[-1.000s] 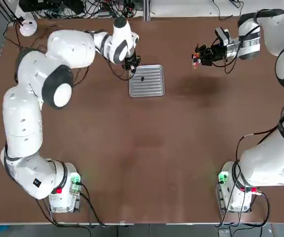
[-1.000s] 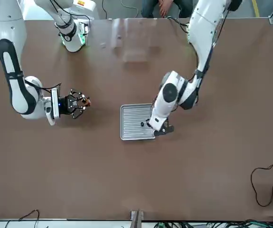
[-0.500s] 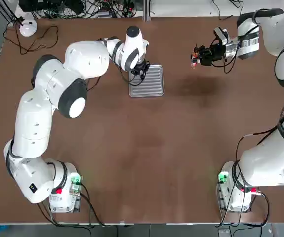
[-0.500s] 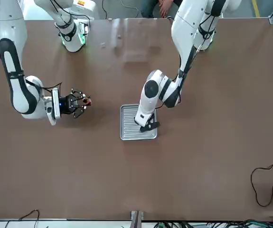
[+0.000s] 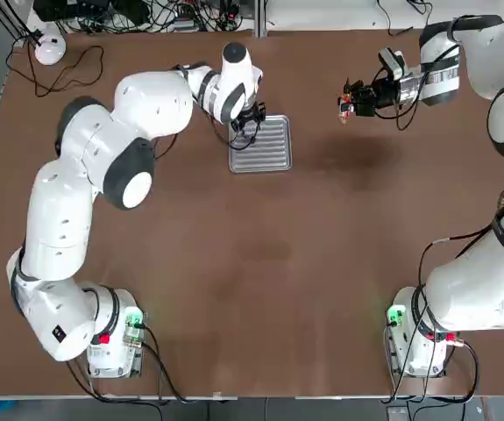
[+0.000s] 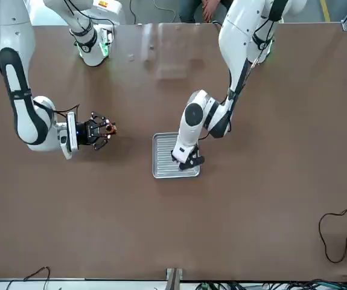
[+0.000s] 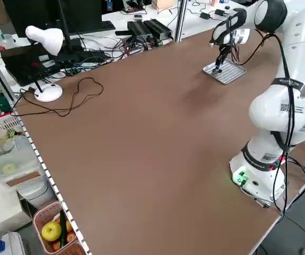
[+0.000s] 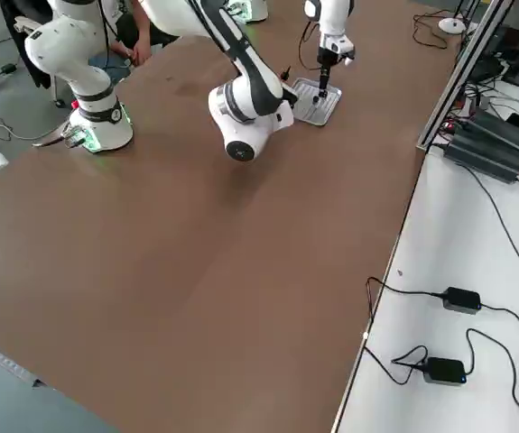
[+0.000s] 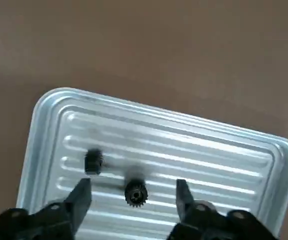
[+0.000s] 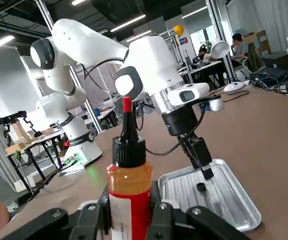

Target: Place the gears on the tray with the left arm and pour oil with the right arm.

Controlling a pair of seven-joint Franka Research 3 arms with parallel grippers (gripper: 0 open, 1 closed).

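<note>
On the brown surface (image 5: 260,263), the left gripper (image 9: 132,196) has just spread its fingers wide, leaving both gears (image 9: 135,193) on the tray (image 9: 219,150); the right gripper (image 10: 128,210) clamps the oil (image 10: 129,190), ready to pour.

Ribbed shiny metal tray (image 9: 154,145) on matt brown table (image 5: 260,263).

Bright, even overhead light covers the brown surface (image 5: 260,281), with a pale sheen near its edge by the arm bases. Ceiling strip lights glow in the right wrist view. The tray (image 9: 184,150) glints; 1 gear (image 9: 93,162) blurs.
</note>
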